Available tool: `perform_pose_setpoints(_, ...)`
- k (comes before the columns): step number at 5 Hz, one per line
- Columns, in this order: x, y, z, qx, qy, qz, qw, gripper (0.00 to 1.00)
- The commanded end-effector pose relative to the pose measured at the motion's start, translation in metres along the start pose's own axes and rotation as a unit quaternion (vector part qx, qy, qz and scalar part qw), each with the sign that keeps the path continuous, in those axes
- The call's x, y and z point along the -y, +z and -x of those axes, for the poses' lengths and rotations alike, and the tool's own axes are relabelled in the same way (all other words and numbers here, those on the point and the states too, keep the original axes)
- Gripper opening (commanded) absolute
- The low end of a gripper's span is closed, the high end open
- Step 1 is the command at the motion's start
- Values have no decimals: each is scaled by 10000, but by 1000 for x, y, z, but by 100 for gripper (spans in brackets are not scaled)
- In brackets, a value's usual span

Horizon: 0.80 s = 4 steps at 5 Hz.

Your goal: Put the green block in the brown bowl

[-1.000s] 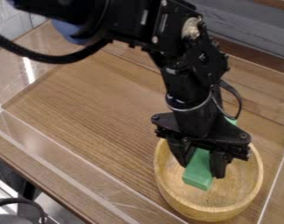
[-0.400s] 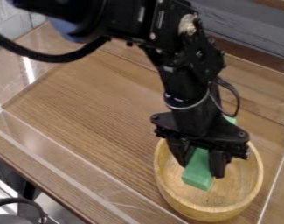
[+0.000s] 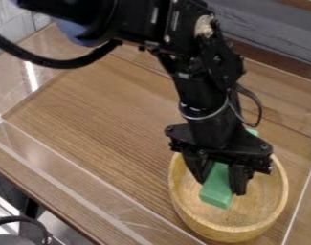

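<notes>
We see the end effector (image 3: 223, 179) clenched on the green block (image 3: 222, 185), holding it inside the rim of the brown bowl (image 3: 231, 216), which sits on the desk (image 3: 94, 105) near its front right corner. The block hangs tilted, its upper end between the fingers and its lower end down near the bowl's floor — we cannot tell whether it already touches the wood or floats just above it. That uncertainty is where we think the trouble lies. If the fingers let go while the block is still clear of the floor, it could drop onto one end, tip and skid on the smooth shallow curve; the rim is thick but low, so a lively bounce might carry it up the side, though we judge that unlikely with the block this deep in the bowl. If instead the block is already pressed against the wood, any further push down could shove the bowl sideways across the desk, or twist the block in the grip. A third risk — the block sticking to one finger as they part and being dragged back out when the arm lifts. A gentle release and a straight lift would avoid most of this.
</notes>
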State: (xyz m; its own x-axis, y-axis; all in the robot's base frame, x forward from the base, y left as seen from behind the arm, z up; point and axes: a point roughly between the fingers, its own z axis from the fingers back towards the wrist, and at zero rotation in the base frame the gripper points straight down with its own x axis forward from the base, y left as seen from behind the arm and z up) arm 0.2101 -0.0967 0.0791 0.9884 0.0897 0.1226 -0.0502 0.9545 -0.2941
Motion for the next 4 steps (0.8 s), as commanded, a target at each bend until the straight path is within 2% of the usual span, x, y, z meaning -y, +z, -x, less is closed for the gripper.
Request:
perform_pose_setpoints(1, 2, 7, -8, 143, 17, 88, 9999, 0)
perform_pose_setpoints(4, 3, 4, -8, 86, 44, 166, 9998, 0)
